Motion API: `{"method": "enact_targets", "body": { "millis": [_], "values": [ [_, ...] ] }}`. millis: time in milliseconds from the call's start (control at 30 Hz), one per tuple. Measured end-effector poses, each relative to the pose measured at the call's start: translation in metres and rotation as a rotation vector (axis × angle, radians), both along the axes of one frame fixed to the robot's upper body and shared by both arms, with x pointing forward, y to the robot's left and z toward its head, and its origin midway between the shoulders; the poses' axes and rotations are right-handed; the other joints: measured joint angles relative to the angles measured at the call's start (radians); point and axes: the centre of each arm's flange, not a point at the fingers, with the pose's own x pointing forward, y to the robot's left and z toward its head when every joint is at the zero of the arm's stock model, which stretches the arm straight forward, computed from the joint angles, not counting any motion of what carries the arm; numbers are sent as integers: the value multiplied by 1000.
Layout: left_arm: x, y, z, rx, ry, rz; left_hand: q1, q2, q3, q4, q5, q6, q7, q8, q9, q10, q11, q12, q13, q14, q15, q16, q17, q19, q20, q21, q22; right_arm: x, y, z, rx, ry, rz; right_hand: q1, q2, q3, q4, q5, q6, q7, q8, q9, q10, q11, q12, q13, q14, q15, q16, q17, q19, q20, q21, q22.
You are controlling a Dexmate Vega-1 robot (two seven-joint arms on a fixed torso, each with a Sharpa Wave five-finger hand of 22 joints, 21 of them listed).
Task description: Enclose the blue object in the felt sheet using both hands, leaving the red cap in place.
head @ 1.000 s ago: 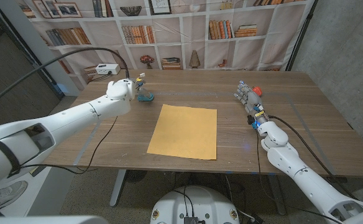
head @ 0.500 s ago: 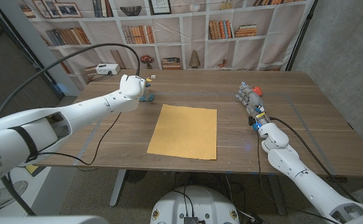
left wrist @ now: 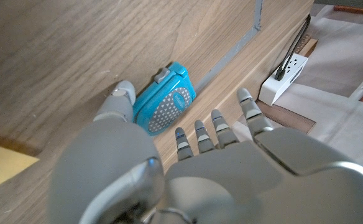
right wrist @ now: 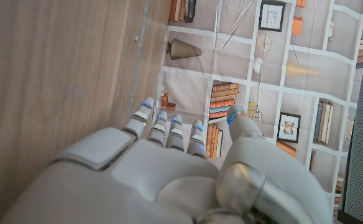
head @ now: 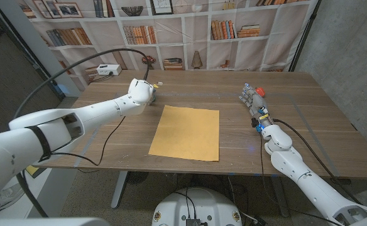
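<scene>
**Left hand over blue object; felt sheet unwrapped**

Moved since the earlier pictures: the left arm has swung further along the table's far side, so the left hand [head: 140, 91] now covers the spot where the blue object stood in plain head view a second ago; only the hand shows there now. Right arm, felt sheet and red cap are unchanged.

Item 1. Blue object [left wrist: 164, 106]: small turquoise case with rounded corners, a panel of pale dots on its face and a small grey catch on one edge. It lies on the wooden table [head: 309, 113], far left area, well apart from the felt sheet. No lettering can be read on it.

Item 2. Left hand [left wrist: 188, 168]: fingers spread and extended, holding nothing. In the left wrist view the thumb tip sits just beside the case; whether it touches cannot be told. The other fingers reach past it.

Item 3. Felt sheet [head: 186, 132]: mustard-yellow, roughly square, lying flat and unfolded at the table's middle.

Item 4. Red cap [head: 259, 91]: on the far right of the table, right against the right hand.

Item 5. Right hand [head: 249, 95]: fingers straight and slightly apart in the right wrist view [right wrist: 169, 168], nothing held.

Item 6. White box [head: 109, 69] with a black cable, beyond the table's far left edge; no label legible.

Item 7. Bookshelf backdrop [head: 171, 25]: printed books and framed pictures; titles illegible.
</scene>
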Motion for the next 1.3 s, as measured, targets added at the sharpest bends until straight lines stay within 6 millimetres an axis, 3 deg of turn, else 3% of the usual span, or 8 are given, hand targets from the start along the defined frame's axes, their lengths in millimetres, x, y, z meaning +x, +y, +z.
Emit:
{"method": "enact_targets", "body": {
  "millis": [200,300,400,600,700,800,1000,1300],
  "values": [
    [3,-2,-14,18,-21,-21,43,35,-6,-6,6,62,3,26,0,64,-17,22,5,62,-2,8,0,43,-20,9,0,0,-1,0,-2,1,-3,0,0,0,0,0,0,0,0,0,5,5,0,0,0,0,0,5,0,0,0,0],
    [5,-2,-19,21,-24,-30,85,77,-2,-8,5,86,12,40,0,87,-14,31,5,77,-2,8,-1,60,-30,18,0,0,-2,-1,-5,3,-5,-3,2,0,0,0,6,-6,0,0,5,5,0,0,0,0,0,5,0,0,0,0],
    [6,-3,-23,23,-28,-43,166,123,16,-15,-27,173,30,74,-2,185,-22,63,5,178,-3,24,-2,122,-64,45,3,0,-2,-1,-7,4,-6,-3,3,0,0,0,6,-6,0,0,9,9,0,0,5,5,0,5,0,0,0,0],
    [6,-5,-34,38,-101,-106,292,114,-43,-21,-39,419,41,232,18,461,-56,174,36,482,7,142,31,309,-173,158,21,-2,-3,-1,-14,5,-13,-8,0,0,0,0,5,-6,0,0,13,13,0,0,11,0,0,5,5,5,0,0],
    [5,-6,-40,46,-133,-133,393,100,-58,-28,-40,449,69,327,26,534,-5,239,54,528,54,171,30,406,-216,262,43,-2,-3,0,-15,6,-17,-8,0,0,0,0,5,-6,0,0,12,13,0,0,11,0,0,5,5,5,0,0],
    [4,-7,-47,58,-185,-173,448,80,-73,-24,-33,468,76,379,26,548,9,259,54,538,63,171,30,462,-246,368,74,-4,-4,1,-22,4,-23,-8,0,0,0,0,5,-6,0,0,18,7,0,0,11,0,0,4,5,5,0,0],
    [1,-5,-58,64,-277,-238,475,83,-93,-9,-32,472,81,383,26,551,13,267,54,539,64,172,30,517,-259,483,99,-5,-4,2,-31,4,-33,-8,0,0,0,0,5,-6,0,0,18,7,0,0,11,0,0,2,5,5,0,0],
    [-8,-1,-59,12,-367,-315,476,84,-97,-5,-33,474,83,383,25,551,13,267,54,539,64,172,30,536,-264,547,109,-5,-3,4,-38,4,-37,-8,0,-3,3,0,5,-5,0,0,18,7,0,0,11,0,0,5,5,5,0,0]
  ]
}}
